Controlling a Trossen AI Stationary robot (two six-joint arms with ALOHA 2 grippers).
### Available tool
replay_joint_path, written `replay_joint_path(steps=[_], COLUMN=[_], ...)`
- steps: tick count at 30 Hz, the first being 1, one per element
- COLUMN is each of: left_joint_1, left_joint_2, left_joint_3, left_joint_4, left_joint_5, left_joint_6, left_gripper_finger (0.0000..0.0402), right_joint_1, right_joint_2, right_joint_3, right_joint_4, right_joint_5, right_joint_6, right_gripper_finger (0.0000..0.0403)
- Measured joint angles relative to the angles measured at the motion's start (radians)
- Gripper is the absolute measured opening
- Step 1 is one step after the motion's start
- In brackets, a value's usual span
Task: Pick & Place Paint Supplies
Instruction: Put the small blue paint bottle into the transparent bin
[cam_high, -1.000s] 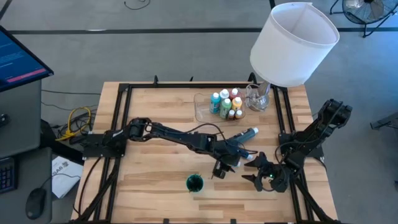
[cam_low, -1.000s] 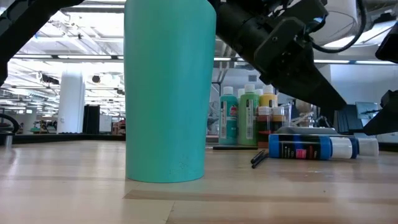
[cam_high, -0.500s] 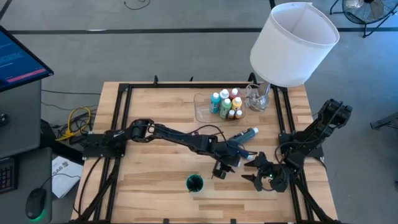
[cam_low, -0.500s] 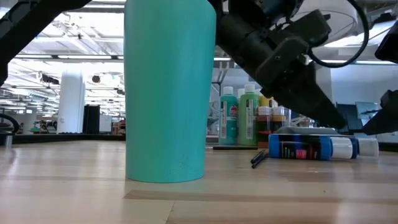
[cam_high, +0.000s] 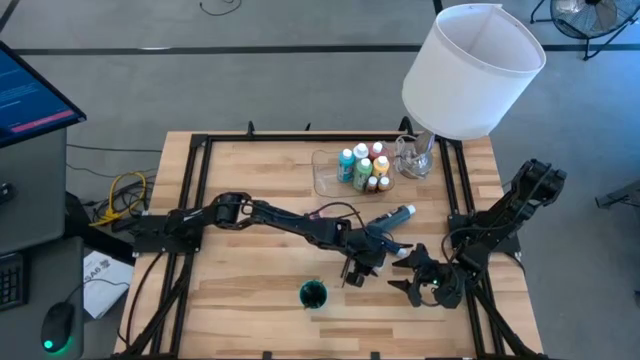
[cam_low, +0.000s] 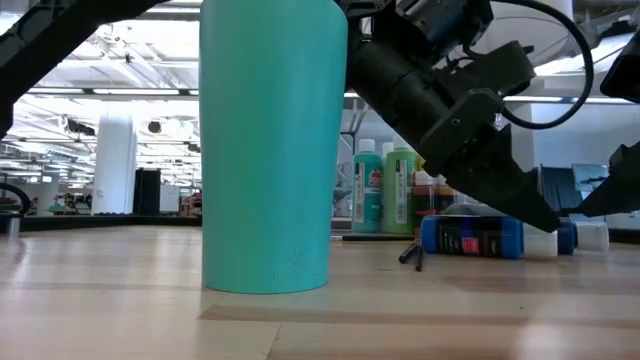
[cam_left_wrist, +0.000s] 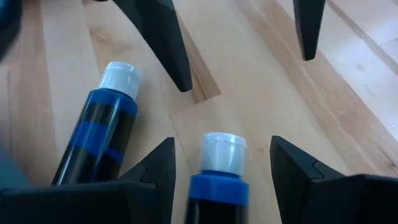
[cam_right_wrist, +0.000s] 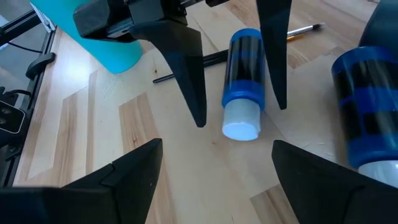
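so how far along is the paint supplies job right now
Done: several paint bottles stand in the clear tray. In hand: the left gripper is open, its fingers either side of a lying blue bottle, not gripped; the right gripper waits open nearby. Left: both blue bottles, the second included, and a brush on the table.

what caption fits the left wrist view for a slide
Left gripper open astride a lying blue paint bottle, a second blue bottle alongside, right gripper opposite.
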Motion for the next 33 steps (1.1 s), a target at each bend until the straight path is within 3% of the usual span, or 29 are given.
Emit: replay_joint_path(steps=[13,33], left_joint_1=[0.006,-0.002], left_joint_2=[0.002,0.008], left_joint_3=[0.0,0.0], left_joint_4=[-0.112,-0.112], left_joint_5=[-0.004,-0.048], left_joint_6=[0.009,0.035], left_gripper_finger=[0.0154,0.014], right_joint_1=[0.0,0.0], right_joint_2=[0.0,0.0], right_joint_3=[0.0,0.0], right_joint_4=[0.0,0.0], right_joint_5=[0.0,0.004], right_joint_6=[0.0,0.0], right_gripper_finger=[0.0297,0.0297])
